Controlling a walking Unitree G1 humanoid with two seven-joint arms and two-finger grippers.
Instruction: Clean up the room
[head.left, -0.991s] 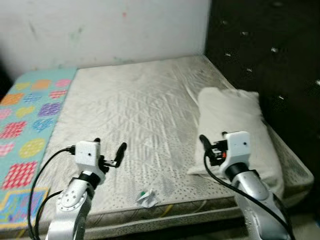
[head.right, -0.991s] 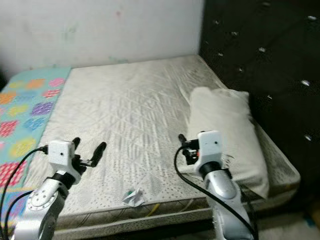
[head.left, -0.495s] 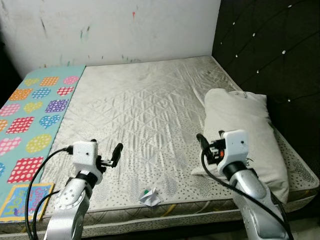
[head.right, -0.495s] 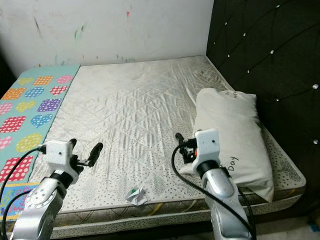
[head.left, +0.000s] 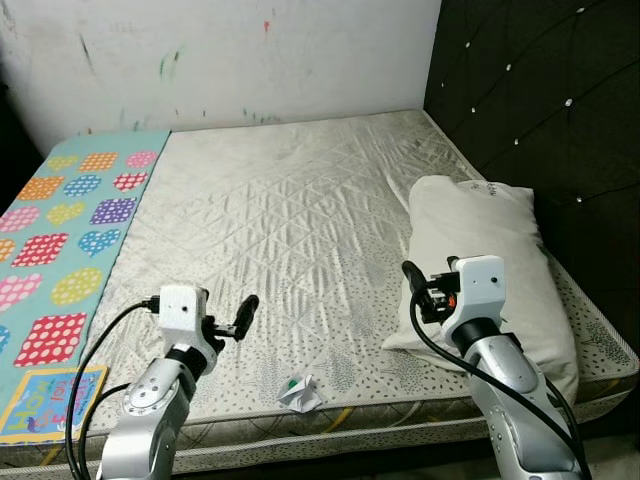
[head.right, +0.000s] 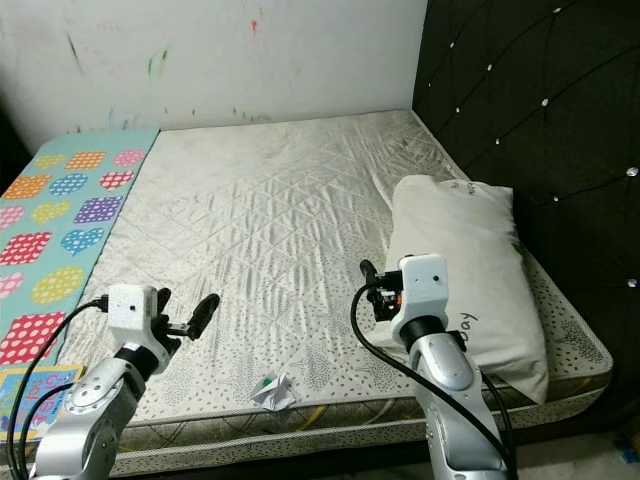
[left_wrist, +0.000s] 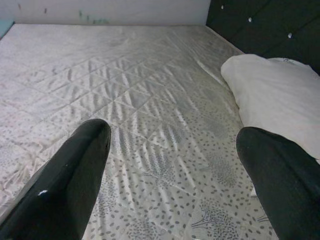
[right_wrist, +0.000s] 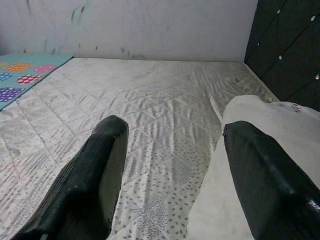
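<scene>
A small crumpled white paper scrap (head.left: 300, 393) with a green speck lies on the pale quilted mattress (head.left: 290, 210) near its front edge. My left gripper (head.right: 186, 310) hovers open just left of the scrap and a little behind it, with nothing between its fingers (left_wrist: 75, 175). My right gripper (head.left: 425, 288) hangs open at the near left edge of the white pillow (head.left: 485, 250), which lies on the right side of the bed. In the right wrist view the pillow (right_wrist: 280, 135) sits behind one finger (right_wrist: 260, 185).
A turquoise blanket (head.left: 60, 230) with coloured patches covers the bed's left strip, ending in a picture panel (head.left: 45, 400) at the front corner. A black tufted headboard (head.left: 540, 90) rises on the right, and a marked white wall (head.left: 220, 50) stands behind the bed.
The camera steadied and shifted after the oldest frame. Since then my left gripper has sunk slightly, and my right gripper has edged right towards the pillow. The scrap and pillow stay put.
</scene>
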